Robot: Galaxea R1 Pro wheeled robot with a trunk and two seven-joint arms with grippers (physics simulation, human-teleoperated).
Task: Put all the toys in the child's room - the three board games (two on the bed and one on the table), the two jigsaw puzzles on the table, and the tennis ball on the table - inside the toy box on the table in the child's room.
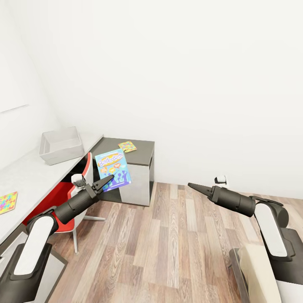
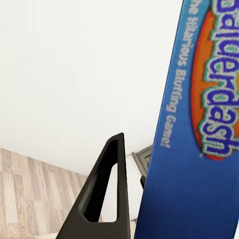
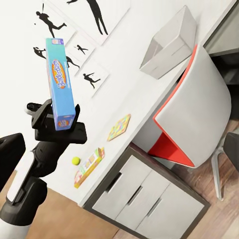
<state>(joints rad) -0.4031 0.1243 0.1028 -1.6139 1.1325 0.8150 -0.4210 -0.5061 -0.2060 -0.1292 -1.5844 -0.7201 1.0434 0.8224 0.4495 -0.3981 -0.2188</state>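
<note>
1. Flat blue Balderdash board game box point(image 2: 199, 119): cut off by three picture edges in the left wrist view, so just part of the title and tagline reads. The box hides the left gripper's far finger; one dark finger point(image 2: 102, 191) shows beside it.
2. Multicoloured jigsaw puzzle point(image 1: 8, 202) on the white table, to the left of the left gripper point(image 1: 103, 184): clipped by the head view's left edge.
3. Red-and-white chair point(image 1: 63, 198): mostly hidden behind the left arm and under the table.
4. Small yellow tennis ball point(image 3: 75, 160), below the held box in the right wrist view: too small for detail.
5. Flat board game point(image 3: 89, 167) beside the ball: print unreadable.
6. Right gripper point(image 1: 195, 187): fingertips look wide apart.
</note>
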